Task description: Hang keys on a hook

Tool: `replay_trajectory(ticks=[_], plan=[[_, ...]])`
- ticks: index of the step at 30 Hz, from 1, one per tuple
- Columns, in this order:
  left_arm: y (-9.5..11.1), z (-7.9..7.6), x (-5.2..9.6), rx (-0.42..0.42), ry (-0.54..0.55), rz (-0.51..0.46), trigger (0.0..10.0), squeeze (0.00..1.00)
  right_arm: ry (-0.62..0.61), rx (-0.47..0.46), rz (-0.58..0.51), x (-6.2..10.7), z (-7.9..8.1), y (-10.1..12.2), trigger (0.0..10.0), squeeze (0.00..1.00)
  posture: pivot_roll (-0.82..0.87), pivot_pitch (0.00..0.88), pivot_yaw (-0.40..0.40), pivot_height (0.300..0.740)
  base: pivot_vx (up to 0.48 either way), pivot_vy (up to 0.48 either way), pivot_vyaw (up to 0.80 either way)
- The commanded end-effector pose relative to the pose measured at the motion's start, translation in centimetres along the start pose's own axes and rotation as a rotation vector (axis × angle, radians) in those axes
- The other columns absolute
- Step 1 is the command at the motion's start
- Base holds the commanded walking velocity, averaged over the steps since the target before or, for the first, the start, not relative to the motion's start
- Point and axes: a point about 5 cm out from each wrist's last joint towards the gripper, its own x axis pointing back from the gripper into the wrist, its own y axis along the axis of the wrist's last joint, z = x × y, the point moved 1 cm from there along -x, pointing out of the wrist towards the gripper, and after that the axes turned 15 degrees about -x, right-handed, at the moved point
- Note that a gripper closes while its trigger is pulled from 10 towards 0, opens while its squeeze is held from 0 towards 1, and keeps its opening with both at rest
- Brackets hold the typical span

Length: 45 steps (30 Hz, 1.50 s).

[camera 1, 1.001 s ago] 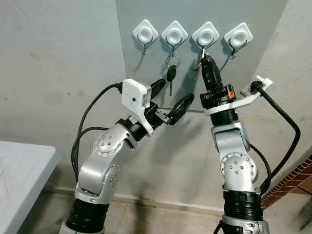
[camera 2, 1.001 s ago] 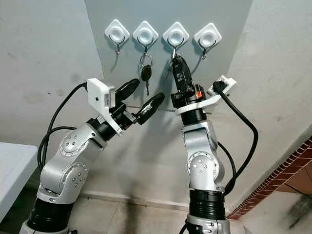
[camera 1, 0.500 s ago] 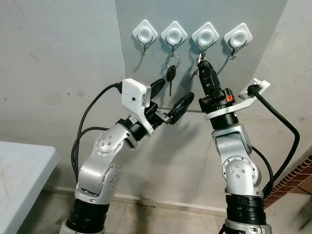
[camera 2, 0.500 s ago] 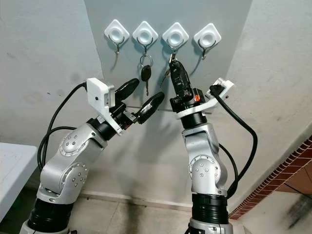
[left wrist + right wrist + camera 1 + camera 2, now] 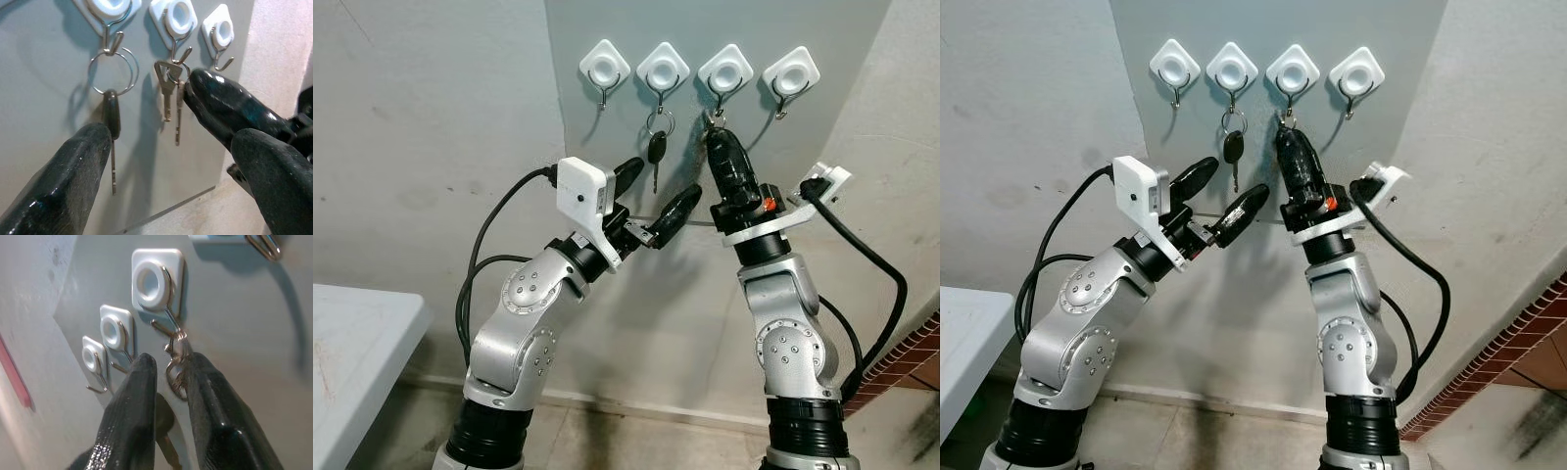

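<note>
Small silver keys on metal ring (image 5: pixel 169 93), upper centre of frame, hanging downward from third white-backed wire hook (image 5: pixel 722 94), right gripper (image 5: pixel 168 377) slightly open directly below; left gripper (image 5: pixel 654 201) spread, farther off.

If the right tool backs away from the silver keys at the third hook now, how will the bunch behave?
Probably floppy: in the left wrist view the silver keys dangle loosely from a ring beside the right tool. They look thin, so likely light. The ring seems caught on the third hook, so they should swing a little, like the black car key nearby.
</note>
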Motion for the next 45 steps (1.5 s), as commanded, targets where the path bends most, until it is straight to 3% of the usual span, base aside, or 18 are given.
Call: replay_trajectory(ticks=[1,12,22,23,24,25,26,30,31,33,34,37,39,45], plan=[[0.1,0.3,0.2,-0.006,0.013,-0.001,10.0,0.00,0.005,0.023,0.021,0.1,0.1,-0.4,10.0,1.00,0.00,0.000,0.009,0.740,0.000,0.000,0.00],[-0.9,0.7,0.6,-0.004,0.060,0.030,10.0,0.00,-0.085,0.114,0.051,2.3,-1.2,-0.9,10.0,1.00,0.00,0.000,-0.002,0.740,0.000,0.000,0.00],[-3.6,1.3,2.1,0.015,0.140,0.110,10.0,0.00,-0.196,0.176,0.100,5.0,-2.9,-1.9,10.0,1.00,0.00,0.000,-0.015,0.740,0.000,0.000,0.00],[-4.4,1.7,2.6,0.033,0.175,0.134,10.0,0.00,-0.233,0.193,0.116,5.9,-3.6,-2.2,10.0,0.77,0.00,0.000,-0.019,0.740,0.000,0.000,0.00],[-4.9,1.8,2.9,0.039,0.195,0.146,10.0,0.00,-0.253,0.201,0.123,6.3,-3.9,-2.3,10.0,0.29,0.00,0.000,-0.019,0.740,0.000,0.000,0.00],[-5.2,1.9,3.2,0.042,0.207,0.153,10.0,0.00,-0.266,0.208,0.127,6.6,-4.1,-2.4,10.0,0.29,0.00,0.000,-0.019,0.740,0.000,0.000,0.00],[-5.5,2.1,3.4,0.037,0.220,0.159,10.0,0.00,-0.283,0.218,0.130,6.9,-4.4,-2.5,10.0,0.00,0.00,0.000,-0.019,0.740,0.000,0.000,0.00],[-7.7,2.7,4.5,0.048,0.294,0.225,10.0,0.00,-0.372,0.255,0.159,8.8,-6.3,-2.9,10.0,0.00,0.00,0.000,-0.024,0.740,0.000,0.000,0.00],[-9.2,3.0,5.4,0.038,0.331,0.262,10.0,0.00,-0.426,0.298,0.191,10.1,-7.5,-3.2,10.0,0.00,0.00,0.000,-0.025,0.740,0.000,0.000,0.00],[-9.7,3.2,5.8,0.027,0.347,0.271,10.0,0.00,-0.454,0.299,0.198,10.6,-8.0,-3.3,10.0,0.00,0.00,0.000,-0.025,0.740,0.000,0.000,0.00],[-11.7,3.7,7.1,0.026,0.401,0.339,10.0,0.00,-0.521,0.318,0.232,12.0,-9.3,-3.7,10.0,0.00,-0.01,0.000,-0.022,0.740,0.000,0.000,0.00],[-14.6,4.2,9.3,0.072,0.473,0.441,10.0,0.00,-0.605,0.346,0.283,14.1,-11.0,-4.2,10.0,0.00,-0.01,0.000,-0.018,0.740,0.000,0.000,0.00],[-15.8,4.4,10.4,0.064,0.486,0.490,10.0,0.00,-0.624,0.404,0.338,15.1,-11.5,-4.7,10.0,0.00,-0.01,0.000,-0.014,0.740,0.000,0.000,0.00],[-19.4,3.5,13.6,0.111,0.498,0.650,10.0,0.00,-0.769,0.411,0.436,18.8,-13.7,-5.7,10.0,0.00,-0.02,0.000,-0.006,0.740,0.000,0.000,0.00]])
